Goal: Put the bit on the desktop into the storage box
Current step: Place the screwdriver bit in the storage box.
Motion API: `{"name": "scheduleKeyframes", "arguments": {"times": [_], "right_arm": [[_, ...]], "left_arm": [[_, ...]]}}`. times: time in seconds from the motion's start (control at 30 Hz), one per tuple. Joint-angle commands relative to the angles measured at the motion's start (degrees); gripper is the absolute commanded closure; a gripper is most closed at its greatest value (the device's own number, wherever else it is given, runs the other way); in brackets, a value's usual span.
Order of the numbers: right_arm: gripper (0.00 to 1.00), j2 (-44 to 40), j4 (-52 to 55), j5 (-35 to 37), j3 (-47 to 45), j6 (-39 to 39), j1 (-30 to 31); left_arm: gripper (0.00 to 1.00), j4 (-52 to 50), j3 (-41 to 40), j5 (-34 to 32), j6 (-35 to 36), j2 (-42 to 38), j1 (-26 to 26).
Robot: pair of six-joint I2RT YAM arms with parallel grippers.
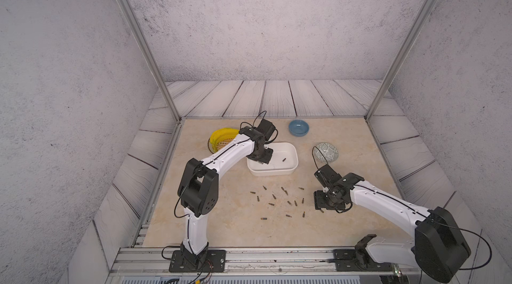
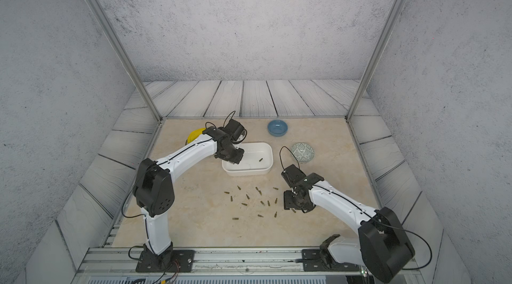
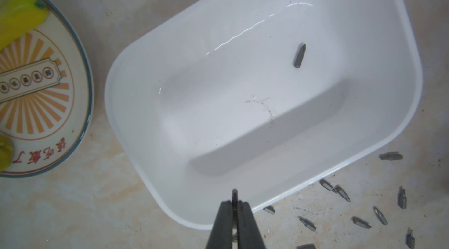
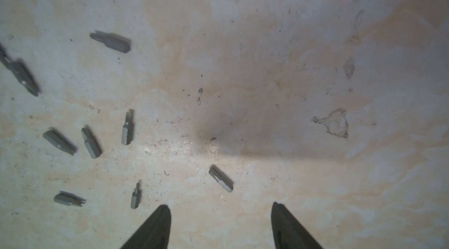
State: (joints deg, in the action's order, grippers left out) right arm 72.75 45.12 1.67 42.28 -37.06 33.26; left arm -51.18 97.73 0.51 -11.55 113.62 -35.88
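Far left, a plate [image 3: 90, 94] sits on the desktop [image 3: 73, 211], out of play. Next along, the left gripper [image 3: 235, 202] is pinched narrow on a held bit [image 3: 234, 194], with only a short stub poking out between the fingers. It hangs over the storage box [image 3: 114, 104], close to the near wall rather than the middle; let go here and I reckon the held bit could clip the rim and hop back onto the desktop. One bit in the box [image 3: 300, 56] is already home.

Moving right, the loose bits [image 1: 289, 202] lie scattered in front of the box. The right gripper [image 4: 220, 205] stands wide and empty above the nearest bit [image 4: 221, 178]. That one lies askew to the jaws, so a careless close may skid it away; another bit sits just beside one finger and could get nudged.

Only the left wrist view shows the stub in the grip; in both top views the wrist hides it. Only the top views show the blue bowl [image 1: 291, 130] and the patterned bowl [image 1: 318, 148].
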Motion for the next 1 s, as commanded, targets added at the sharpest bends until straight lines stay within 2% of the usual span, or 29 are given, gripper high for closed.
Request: {"name": "scheduleKeyframes", "arguments": {"times": [0.0, 0.23, 0.4, 0.63, 0.73, 0.97], "right_arm": [[0.31, -1.01, -1.71, -1.32, -1.25, -1.52, 0.07], [0.41, 1.38, -5.19, -2.64, -3.87, -0.85, 0.13], [0.43, 3.47, -6.28, -1.78, -3.87, -0.16, 0.05], [0.54, 6.61, -7.85, -1.6, -3.79, 0.23, 0.07], [0.59, 6.44, -7.77, -1.32, -4.21, 0.32, 0.14], [0.65, 5.99, -8.13, -1.58, -5.28, 0.32, 0.14]], "left_arm": [[1.0, -2.16, 1.49, 0.39, 1.71, 3.33, 0.78], [0.76, 0.28, 0.79, -0.51, 1.33, 4.15, 1.86], [0.57, 0.58, 0.72, -0.86, 1.36, 3.15, 2.22], [0.48, 2.08, -2.07, -2.09, 0.28, -2.18, 2.22], [0.46, 2.67, -3.59, -2.02, -0.13, -5.41, 2.22], [0.46, 1.68, -6.02, -2.62, -0.53, -10.26, 2.22]]}}
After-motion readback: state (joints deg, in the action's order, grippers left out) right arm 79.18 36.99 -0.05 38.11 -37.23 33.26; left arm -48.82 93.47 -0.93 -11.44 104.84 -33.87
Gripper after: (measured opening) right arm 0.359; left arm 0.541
